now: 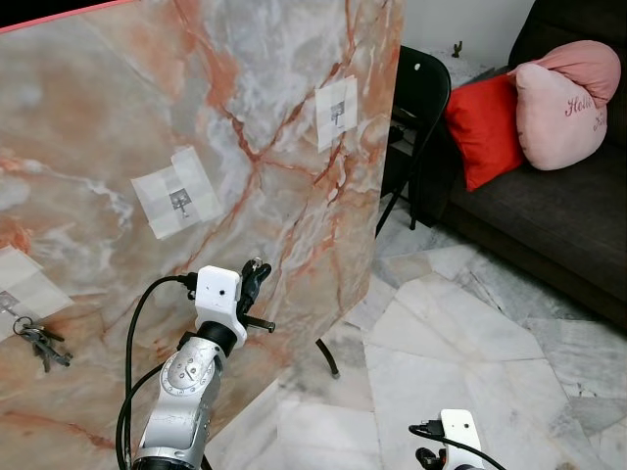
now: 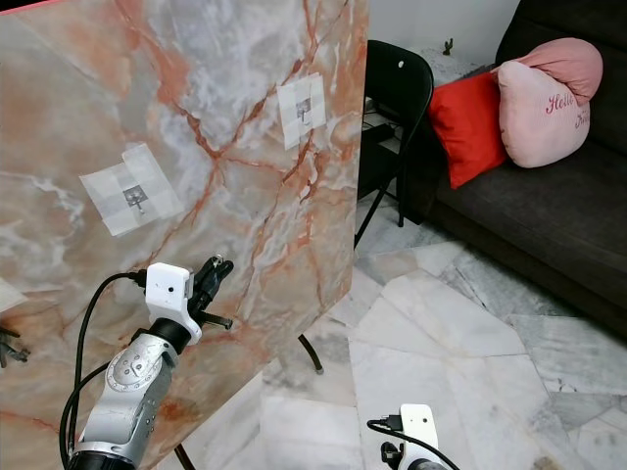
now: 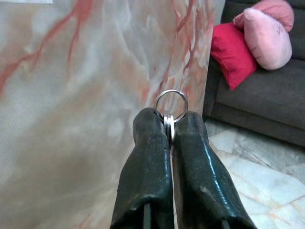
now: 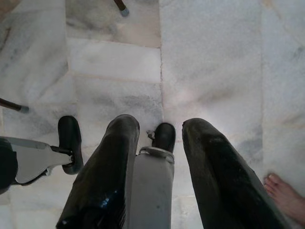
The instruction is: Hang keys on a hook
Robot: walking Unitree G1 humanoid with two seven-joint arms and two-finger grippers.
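- The marble board (image 1: pixel 245 117) leans upright in front of the robot, and everything here is placed against it.
- Three hooks sit on the board, each on a pale square patch: the middle hook (image 1: pixel 180 202) near the board's centre, the upper hook (image 1: pixel 338 113) toward its edge nearest the sofa, and a third patch (image 1: pixel 20 289) at the board's far left side.
- A bunch of keys (image 1: pixel 41 345) already hangs on the board just below that left patch.
- The left claw (image 1: pixel 257 277) is raised close to the board face, below the middle hook and between it and the upper hook's side.
- Its two black fingers (image 3: pixel 150 157) are pressed together, clamped on a key ring (image 3: pixel 171 102).
- The silver loop of the ring sticks out past the fingertips, in front of the board; whether it touches the board cannot be told.
- The right claw (image 4: pixel 159 131) hangs low, away from the board, pointing down at the marble floor (image 4: pixel 214 57); its fingers stand apart with nothing between them.
- A bare foot (image 4: pixel 286 195) of a person shows on the floor beside the right claw.
- A black chair (image 1: pixel 416 108) stands just behind the board's right edge.
- Past the chair, a dark sofa (image 1: pixel 549 215) carries a red cushion (image 1: pixel 483 127) and a pink cushion (image 1: pixel 563 103), touching each other.
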